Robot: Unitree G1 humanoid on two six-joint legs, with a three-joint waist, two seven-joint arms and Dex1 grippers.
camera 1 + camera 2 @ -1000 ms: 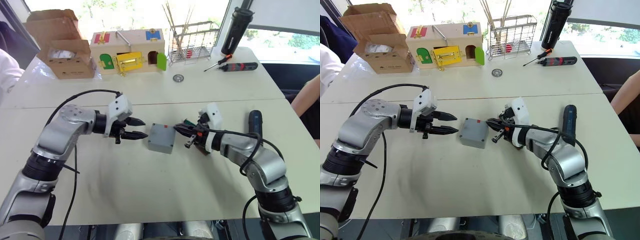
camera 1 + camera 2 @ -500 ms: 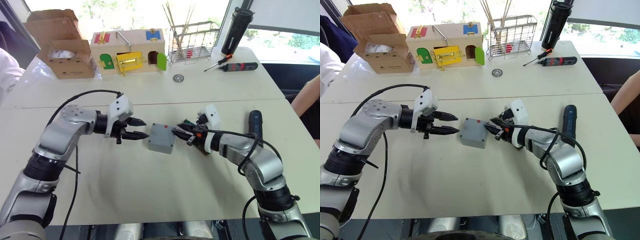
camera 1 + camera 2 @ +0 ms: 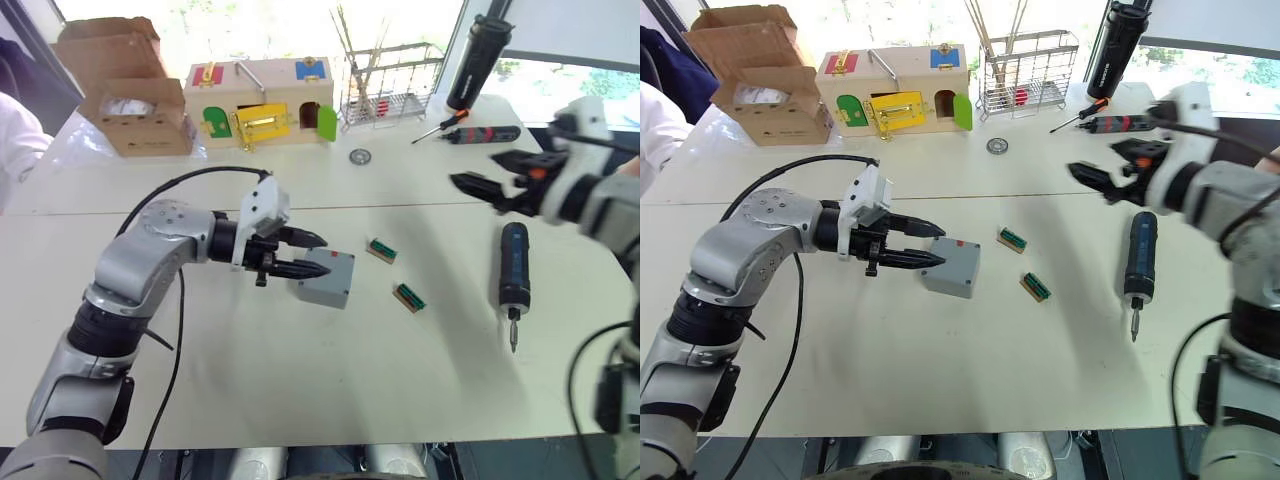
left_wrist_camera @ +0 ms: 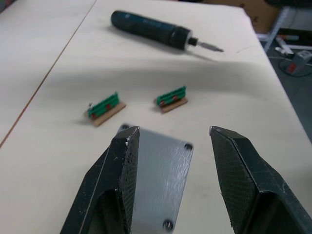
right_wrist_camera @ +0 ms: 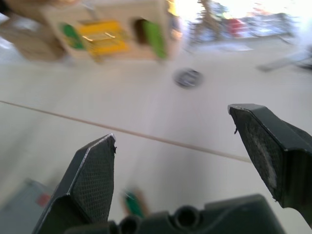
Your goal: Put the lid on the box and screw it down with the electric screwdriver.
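Table: a pale tabletop [image 3: 940,380] by bright windows, with a seam running across its middle.
Hard to see: the right wrist view is smeared by motion; a person's sleeve [image 3: 655,125] is cut off at the far left edge, and I can't tell what sits in the wire rack beyond some thin sticks.
Carton: an open brown cardboard carton [image 3: 765,95] at the back left, with something pale inside that I can't make out.
Latch box: a colourful wooden box [image 3: 895,88] beside the carton.
Wire rack: a metal basket [image 3: 1025,75] with sticks standing in it, then a tall black cylinder [image 3: 1116,45] and a slim black-and-red tool [image 3: 1120,123].
Left gripper: the left gripper [image 3: 925,244] is spread, its tips over the left side of the box, gripping nothing.
Box: the grey box [image 3: 951,267] sits mid-table with the lid [image 4: 156,168] on top, corner screw holes showing, so its inside is hidden.
Green pieces: two small green parts [image 3: 1012,238] [image 3: 1035,287] lie just right of the box.
Screwdriver: the dark blue screwdriver [image 3: 1137,265] lies flat on the table to the right, bit towards the near edge.
Right gripper: the right gripper [image 3: 1095,180] is raised above the table, fingers wide apart and empty.
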